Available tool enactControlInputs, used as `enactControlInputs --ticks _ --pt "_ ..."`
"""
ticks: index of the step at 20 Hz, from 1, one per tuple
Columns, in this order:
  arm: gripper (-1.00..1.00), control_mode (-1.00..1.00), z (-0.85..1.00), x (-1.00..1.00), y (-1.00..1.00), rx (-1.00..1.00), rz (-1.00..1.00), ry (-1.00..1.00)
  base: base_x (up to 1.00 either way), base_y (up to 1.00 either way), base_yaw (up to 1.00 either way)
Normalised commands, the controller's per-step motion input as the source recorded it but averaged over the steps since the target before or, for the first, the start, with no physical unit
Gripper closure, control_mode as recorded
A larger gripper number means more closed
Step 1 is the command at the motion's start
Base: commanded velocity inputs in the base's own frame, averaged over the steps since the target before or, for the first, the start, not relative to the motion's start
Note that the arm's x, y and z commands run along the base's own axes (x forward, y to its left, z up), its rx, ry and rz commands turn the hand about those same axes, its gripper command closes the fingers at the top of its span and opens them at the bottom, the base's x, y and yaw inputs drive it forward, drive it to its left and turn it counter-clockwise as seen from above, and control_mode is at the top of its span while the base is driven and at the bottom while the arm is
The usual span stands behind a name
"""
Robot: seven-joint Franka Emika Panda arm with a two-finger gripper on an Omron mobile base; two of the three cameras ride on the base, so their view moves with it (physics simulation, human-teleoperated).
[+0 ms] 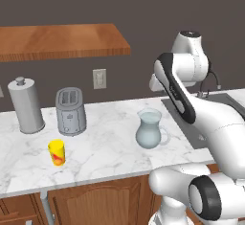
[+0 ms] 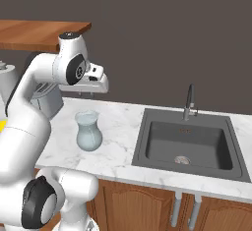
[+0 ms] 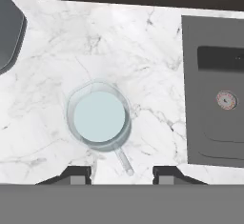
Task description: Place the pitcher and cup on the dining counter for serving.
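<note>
The pitcher (image 1: pixel 150 130) (image 2: pixel 88 131), a pale blue-grey glass jug, stands upright on the marble counter (image 1: pixel 110 142) left of the sink. In the hand view I look straight down into the pitcher (image 3: pixel 99 116), and its handle points toward the bottom of that view. My gripper (image 3: pixel 121 174) hangs well above it, open, with nothing between its fingertips (image 3: pixel 78 173). The small yellow cup (image 1: pixel 57 152) with a red-orange mark stands near the counter's front edge, far left of the pitcher. The dining counter is out of view.
A grey toaster (image 1: pixel 71 111) and a paper towel roll on a holder stand at the back left. The dark sink (image 2: pixel 184 144) with its faucet (image 2: pixel 189 102) lies right of the pitcher. A wooden shelf (image 1: pixel 62 39) hangs above the counter.
</note>
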Motion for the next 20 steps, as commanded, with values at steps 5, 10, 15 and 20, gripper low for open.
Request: enactControlInputs --ticks 5,10,15,20 --pt "-1.0 -1.0 -0.12 -0.09 -0.12 0.05 0.0 0.0 0.0 0.0 0.0" --pt "-1.0 -1.0 -0.55 -0.39 -0.25 0.2 0.0 0.0 0.0 0.0 0.0" --pt "-1.0 -1.0 -0.79 -0.31 -0.15 0.25 0.06 0.0 0.0 0.0 0.0" --pt "-1.0 -1.0 -0.55 -0.01 0.0 0.11 0.19 0.0 0.0 0.0 0.0"
